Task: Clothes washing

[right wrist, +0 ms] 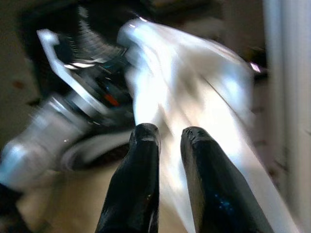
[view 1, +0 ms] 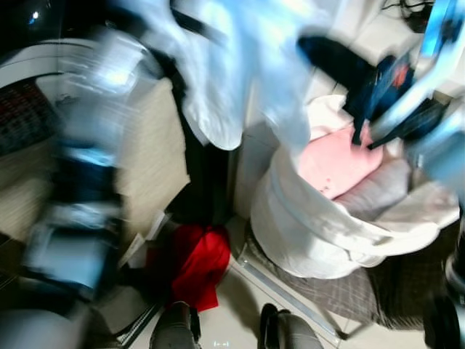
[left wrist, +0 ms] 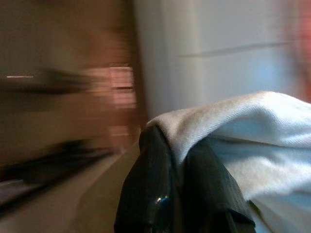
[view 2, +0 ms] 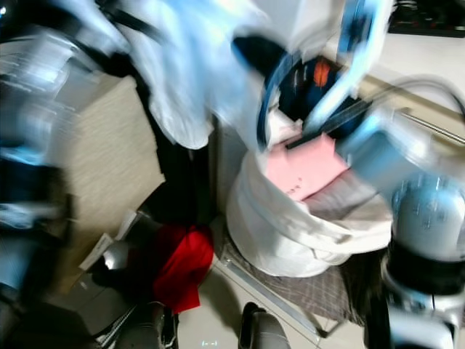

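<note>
Nearest: red garment (view 1: pixel 197 263) on the floor. Beyond it, white laundry basket (view 1: pixel 305 225) holding pink cloth (view 1: pixel 336 161). Left tool (left wrist: pixel 180 191) clamped on pale blue garment (view 1: pixel 232 65), held high, hanging lengthwise. Right tool (right wrist: pixel 167 170) slightly parted, empty, just beside it. Left arm raised, blurred.

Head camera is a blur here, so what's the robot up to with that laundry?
The left gripper is shut on a pale blue garment, held up in front of the camera above the floor. The right gripper points toward the same cloth with a slight gap between its fingers, holding nothing. Below stands a white laundry bag with a pink item on top, and a red cloth lies on the floor.
</note>
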You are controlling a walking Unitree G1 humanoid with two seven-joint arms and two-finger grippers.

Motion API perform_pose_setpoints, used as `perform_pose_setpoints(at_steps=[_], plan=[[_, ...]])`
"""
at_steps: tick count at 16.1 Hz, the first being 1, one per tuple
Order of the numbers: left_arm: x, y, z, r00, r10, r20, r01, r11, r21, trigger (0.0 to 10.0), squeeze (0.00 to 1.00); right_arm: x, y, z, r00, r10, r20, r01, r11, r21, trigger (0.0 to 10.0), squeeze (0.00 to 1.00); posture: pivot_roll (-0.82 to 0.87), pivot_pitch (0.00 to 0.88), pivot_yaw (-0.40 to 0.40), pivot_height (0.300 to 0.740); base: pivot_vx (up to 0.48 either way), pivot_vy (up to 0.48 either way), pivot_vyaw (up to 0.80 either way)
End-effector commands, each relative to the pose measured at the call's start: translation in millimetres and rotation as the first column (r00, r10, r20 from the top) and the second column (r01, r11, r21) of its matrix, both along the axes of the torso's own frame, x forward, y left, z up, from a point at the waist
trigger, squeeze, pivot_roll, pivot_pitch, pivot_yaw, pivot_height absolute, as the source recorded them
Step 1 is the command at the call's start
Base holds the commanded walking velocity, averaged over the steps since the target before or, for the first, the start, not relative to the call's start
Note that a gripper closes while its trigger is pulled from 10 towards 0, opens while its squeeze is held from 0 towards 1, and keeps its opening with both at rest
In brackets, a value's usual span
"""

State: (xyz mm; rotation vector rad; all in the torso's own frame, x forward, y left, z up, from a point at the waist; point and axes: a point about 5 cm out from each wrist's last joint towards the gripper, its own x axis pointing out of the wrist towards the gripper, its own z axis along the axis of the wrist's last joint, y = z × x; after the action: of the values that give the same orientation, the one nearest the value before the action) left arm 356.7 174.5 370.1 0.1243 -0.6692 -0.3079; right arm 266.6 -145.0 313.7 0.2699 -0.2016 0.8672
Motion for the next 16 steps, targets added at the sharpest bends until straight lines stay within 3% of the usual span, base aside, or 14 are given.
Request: perform_pose_setpoints(at_steps=[1, 2, 3, 5, 6, 7, 8, 9, 10, 12, 13, 14, 15, 16], plan=[[0.1, 3.3, 11, 0.996, 0.062, 0.056, -0.063, 0.998, 0.011, 0.0, 0.00, -3.7, 3.8, 3, 0.999, 0.015, 0.036, -0.014, 0.999, -0.031, 10.0, 0.44, -0.06, 0.089, -0.004, 0.740, 0.000, 0.000, 0.00], [5.4, 11.6, 15, 0.986, 0.152, 0.068, -0.156, 0.986, 0.063, 0.0, 0.00, -5.4, 3.9, 2, 0.999, 0.023, 0.040, -0.021, 0.999, -0.042, 10.0, 0.00, -0.06, 0.087, -0.003, 0.740, 0.000, 0.000, 0.00], [8.7, 18.0, 19, 0.974, 0.213, 0.082, -0.221, 0.970, 0.100, 0.0, 0.00, -6.7, 4.1, 1, 0.999, 0.029, 0.044, -0.027, 0.998, -0.050, 10.0, 0.00, -0.06, 0.087, -0.003, 0.740, 0.000, 0.000, 0.00], [13.9, 46.8, 40, 0.890, 0.429, 0.155, -0.454, 0.868, 0.203, 0.0, 0.00, -9.1, 2.9, -3, 0.999, 0.021, 0.049, -0.017, 0.998, -0.067, 10.0, 0.00, -0.06, 0.086, 0.004, 0.740, 0.000, 0.000, 0.00], [12.2, 66.1, 56, 0.779, 0.576, 0.247, -0.626, 0.734, 0.263, 0.0, 0.00, -9.3, 2.0, -5, 0.999, 0.004, 0.049, -0.001, 0.997, -0.071, 10.0, 0.00, -0.06, 0.084, 0.004, 0.740, 0.000, 0.000, 0.00], [10.8, 80.4, 64, 0.684, 0.665, 0.300, -0.730, 0.620, 0.288, 0.0, 0.00, -9.0, 2.2, -6, 0.999, -0.005, 0.048, 0.008, 0.997, -0.072, 10.0, 0.00, -0.06, 0.085, 0.004, 0.740, 0.000, 0.000, 0.00], [10.6, 85.9, 66, 0.639, 0.698, 0.325, -0.769, 0.568, 0.293, 0.0, 0.00, -8.9, 2.8, -6, 0.999, -0.004, 0.047, 0.007, 0.998, -0.070, 10.0, 0.00, -0.06, 0.083, 0.003, 0.740, 0.000, 0.000, 0.00], [11.8, 90.6, 66, 0.616, 0.719, 0.322, -0.787, 0.537, 0.304, 0.0, 0.00, -8.9, 3.9, -7, 0.999, 0.000, 0.045, 0.003, 0.998, -0.069, 10.0, 0.00, -0.05, 0.081, 0.003, 0.740, 0.000, 0.000, 0.00], [14.8, 94.5, 62, 0.613, 0.735, 0.292, -0.786, 0.530, 0.318, 0.0, 0.00, -9.0, 5.6, -8, 0.999, 0.007, 0.044, -0.004, 0.998, -0.068, 10.0, 0.00, -0.05, 0.081, 0.002, 0.740, 0.000, 0.000, 0.00], [26.2, 101.6, 41, 0.640, 0.757, 0.130, -0.740, 0.563, 0.368, 0.0, 0.00, -9.8, 11.5, -10, 0.999, 0.025, 0.038, -0.022, 0.997, -0.074, 10.0, 0.00, -0.05, 0.078, 0.000, 0.740, 0.000, 0.000, 0.00], [40.7, 113.2, -11, 0.615, 0.768, -0.179, -0.638, 0.618, 0.460, 10.0, 0.00, -11.1, 19.8, -14, 0.998, 0.051, 0.031, -0.048, 0.995, -0.087, 10.0, 0.00, -0.05, 0.070, -0.005, 0.740, 0.000, 0.000, 0.00], [43.7, 117.3, -37, 0.585, 0.740, -0.333, -0.588, 0.669, 0.455, 10.0, 0.03, -12.1, 23.9, -16, 0.998, 0.064, 0.027, -0.061, 0.994, -0.091, 10.0, 0.00, -0.06, 0.069, -0.004, 0.740, 0.000, 0.000, 0.00], [44.0, 121.0, -67, 0.533, 0.700, -0.475, -0.546, 0.714, 0.438, 10.0, 1.00, -13.8, 28.8, -18, 0.997, 0.080, 0.022, -0.077, 0.992, -0.099, 10.0, 0.00, -0.06, 0.068, -0.001, 0.740, 0.000, 0.000, 0.00], [43.5, 122.5, -71, 0.520, 0.697, -0.493, -0.544, 0.715, 0.438, 10.0, 1.00, -14.7, 29.6, -19, 0.996, 0.083, 0.020, -0.081, 0.992, -0.101, 10.0, 0.00, -0.06, 0.066, 0.000, 0.740, 0.000, 0.000, 0.00]])
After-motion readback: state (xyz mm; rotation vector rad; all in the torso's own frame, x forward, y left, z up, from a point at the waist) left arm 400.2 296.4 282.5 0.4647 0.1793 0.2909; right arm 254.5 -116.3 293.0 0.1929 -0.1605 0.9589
